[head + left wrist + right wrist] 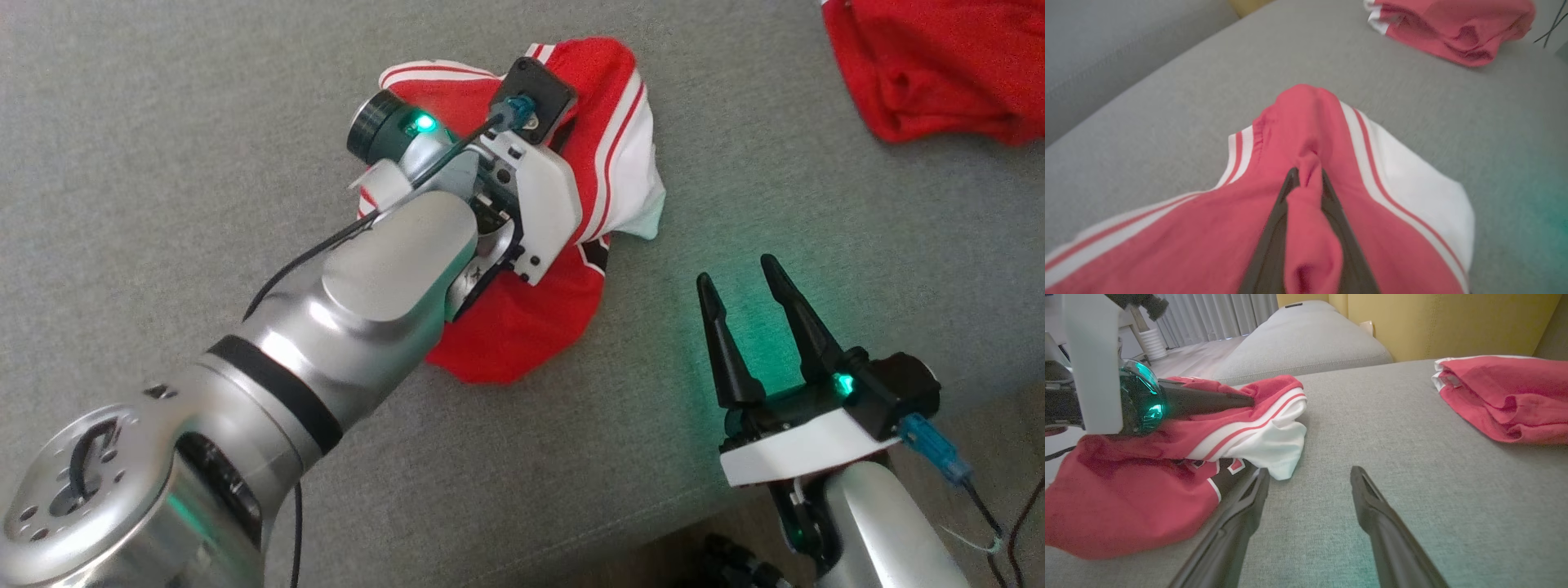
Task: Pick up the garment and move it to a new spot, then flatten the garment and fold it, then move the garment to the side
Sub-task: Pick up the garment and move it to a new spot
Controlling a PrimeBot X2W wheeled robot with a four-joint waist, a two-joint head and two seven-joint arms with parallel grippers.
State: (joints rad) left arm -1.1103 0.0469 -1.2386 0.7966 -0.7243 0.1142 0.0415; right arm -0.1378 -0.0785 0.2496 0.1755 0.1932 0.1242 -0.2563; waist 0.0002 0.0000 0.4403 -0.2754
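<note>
Head view: garment [522, 347] mostly beneath arm [367, 286]

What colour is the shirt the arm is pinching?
The garment is red with white stripes and panel, clearest in the head view.

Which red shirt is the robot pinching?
The crumpled red-and-white garment in the middle: the left tool is shut on a fold of it. The other red garment lies apart at the far right, with nothing gripping it.

Garment [522, 343] on the cushion [163, 163], another garment [939, 73] well apart rightward
</note>
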